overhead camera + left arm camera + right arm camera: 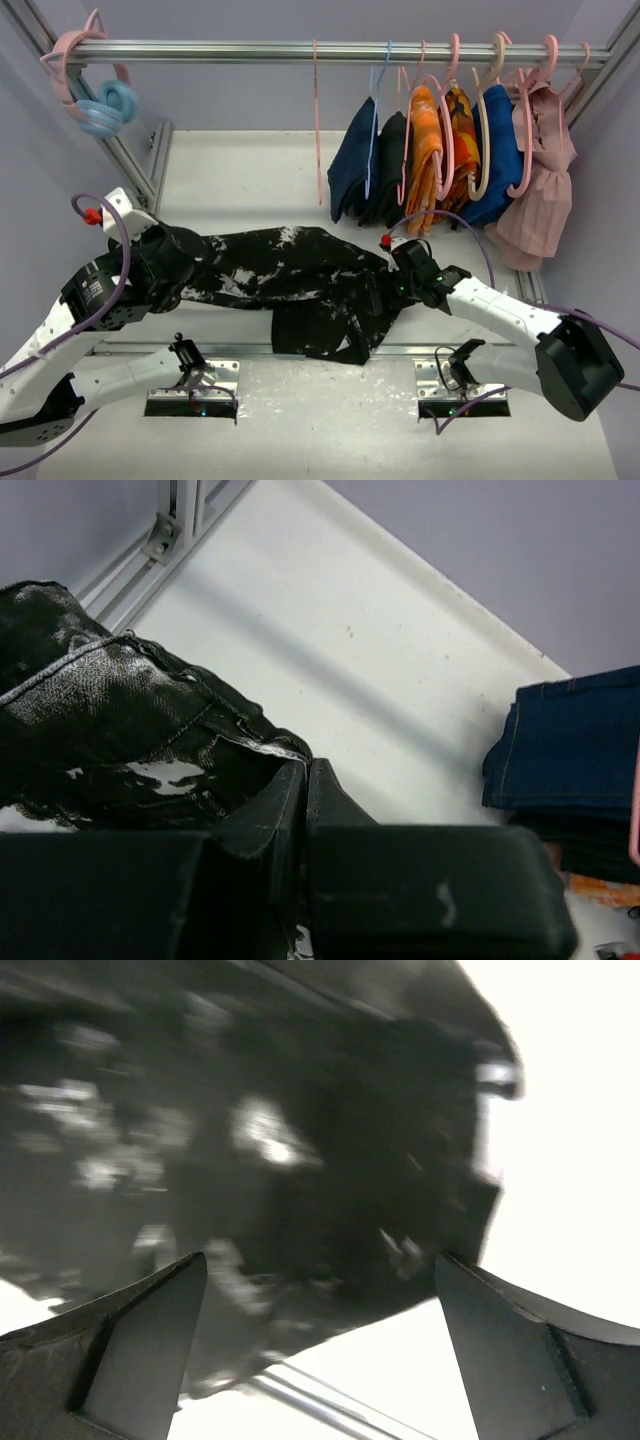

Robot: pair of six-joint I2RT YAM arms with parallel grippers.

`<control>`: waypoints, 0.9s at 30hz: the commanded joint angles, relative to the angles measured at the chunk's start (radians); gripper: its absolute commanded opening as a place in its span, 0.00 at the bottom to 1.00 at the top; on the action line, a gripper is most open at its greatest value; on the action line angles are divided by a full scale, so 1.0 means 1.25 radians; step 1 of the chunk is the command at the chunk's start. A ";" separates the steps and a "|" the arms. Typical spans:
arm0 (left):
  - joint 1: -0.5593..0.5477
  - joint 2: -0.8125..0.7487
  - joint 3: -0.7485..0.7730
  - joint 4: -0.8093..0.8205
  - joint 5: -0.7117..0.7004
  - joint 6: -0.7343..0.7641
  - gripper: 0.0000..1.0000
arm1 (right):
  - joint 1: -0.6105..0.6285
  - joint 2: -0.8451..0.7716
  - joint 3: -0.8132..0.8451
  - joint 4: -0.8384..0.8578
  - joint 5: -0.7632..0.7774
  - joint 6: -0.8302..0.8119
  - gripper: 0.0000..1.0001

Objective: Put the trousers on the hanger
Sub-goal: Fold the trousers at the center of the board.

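The black trousers (290, 275) with white splatter marks lie stretched across the table between my two grippers. My left gripper (183, 268) is shut on their left end, and in the left wrist view the fabric (120, 710) bunches beside the closed fingers (270, 820). My right gripper (378, 293) is open over the trousers' right end. In the right wrist view the blurred fabric (300, 1140) lies just beyond the spread fingertips (160, 1310), not between them. The thin pink hanger (318, 130) hangs empty on the rail, behind the trousers' middle.
A metal rail (250, 50) spans the back. At its right hang navy (352, 165), black, orange (425, 150), blue and pink (545, 190) garments on hangers. Pink and blue headphones hang at its left end. Frame posts stand at both sides.
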 commanded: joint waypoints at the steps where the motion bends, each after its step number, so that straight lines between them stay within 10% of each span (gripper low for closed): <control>1: 0.009 0.074 0.133 0.029 -0.123 0.034 0.00 | 0.009 0.044 -0.056 0.046 0.055 0.034 0.95; 13: 0.009 0.174 0.319 0.316 -0.041 0.429 0.00 | 0.058 0.059 -0.136 0.246 -0.136 0.125 0.99; 19: 0.009 0.211 0.379 0.348 0.006 0.520 0.00 | 0.297 -0.034 -0.028 0.089 0.183 0.170 0.99; 27: 0.008 0.226 0.393 0.354 0.029 0.543 0.00 | 0.544 0.200 0.185 0.054 0.452 0.261 0.99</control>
